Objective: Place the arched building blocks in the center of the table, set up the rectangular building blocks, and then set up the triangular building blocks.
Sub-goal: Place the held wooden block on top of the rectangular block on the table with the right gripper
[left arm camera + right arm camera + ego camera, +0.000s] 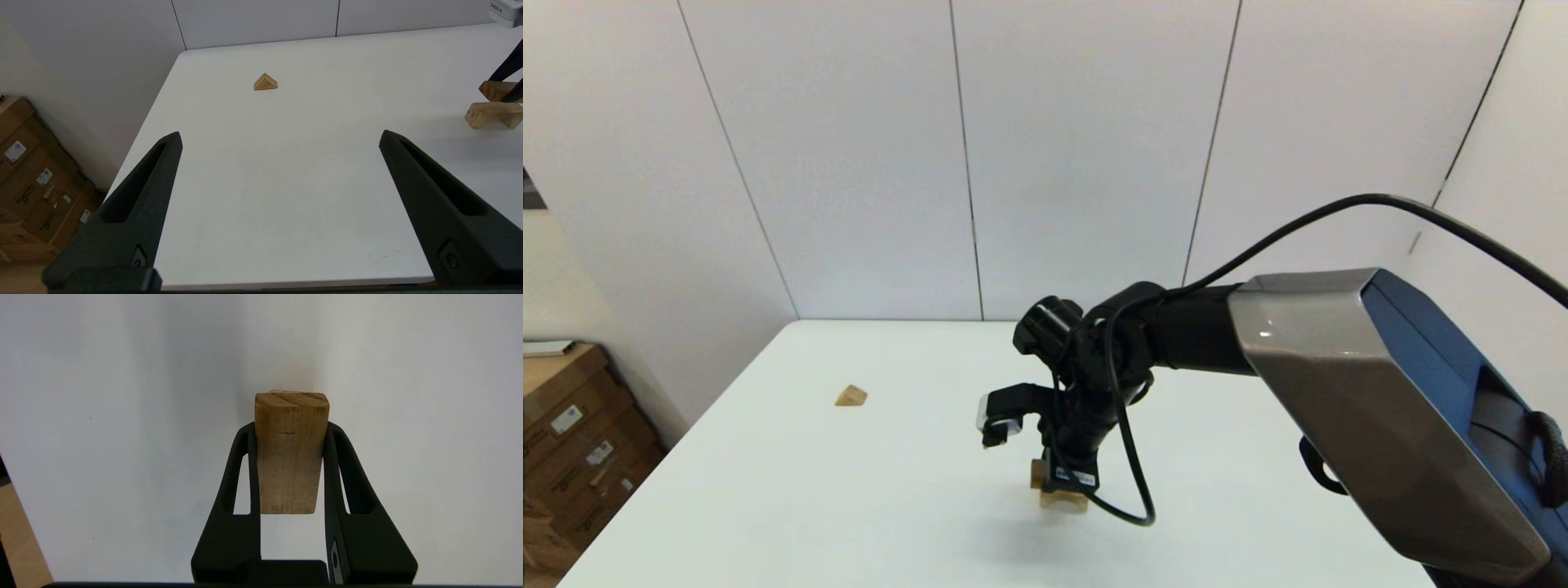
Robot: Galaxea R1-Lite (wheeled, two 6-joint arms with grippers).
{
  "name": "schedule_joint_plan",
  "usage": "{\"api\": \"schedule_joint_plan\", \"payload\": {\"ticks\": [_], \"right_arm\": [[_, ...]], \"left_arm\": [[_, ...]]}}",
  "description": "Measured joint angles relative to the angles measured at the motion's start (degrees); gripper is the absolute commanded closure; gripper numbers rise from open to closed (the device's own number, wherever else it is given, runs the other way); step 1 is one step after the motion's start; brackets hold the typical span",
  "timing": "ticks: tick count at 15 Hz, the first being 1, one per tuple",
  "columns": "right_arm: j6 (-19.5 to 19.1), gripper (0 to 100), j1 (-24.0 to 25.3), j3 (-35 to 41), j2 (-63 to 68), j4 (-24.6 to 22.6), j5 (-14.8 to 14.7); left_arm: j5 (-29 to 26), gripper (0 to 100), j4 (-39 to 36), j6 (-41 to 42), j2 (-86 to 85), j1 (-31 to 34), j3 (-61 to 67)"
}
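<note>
A: What does the right gripper (291,428) have?

B: The plain oblong block (290,453), pinched between both fingers across its narrow sides. It hangs just above the arch block (490,113), which sits feet-down near the middle of the table (849,506).

A: How will it handle?

B: My guess: solid wood, so stiff, light, not fragile. The faces look smooth, so it could slip or twist if the grip is loose. Holding it on the two flat long sides, as here, seems the safest place.

A: And the arch underneath?

B: Same wood. It stands on two small feet, so I'd expect a sideways nudge to shift it. Best to set the load down straight.

A: The left gripper (280,143)?

B: Spread wide, holding nothing, hovering at the near edge on the robot's left.

A: The wedge (850,396)?

B: Alone, far left, well apart from the others. Sloped faces would squirt out of the fingers; I'd take it by its flat triangular ends.
</note>
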Motion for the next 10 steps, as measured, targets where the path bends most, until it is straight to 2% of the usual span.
{"api": "schedule_joint_plan", "payload": {"ticks": [10], "right_arm": [[-1.1, 100, -1.9, 0.0, 0.8, 0.0, -1.2]], "left_arm": [[0.0, 0, 0.0, 0.0, 0.0, 0.0, 0.0]]}}
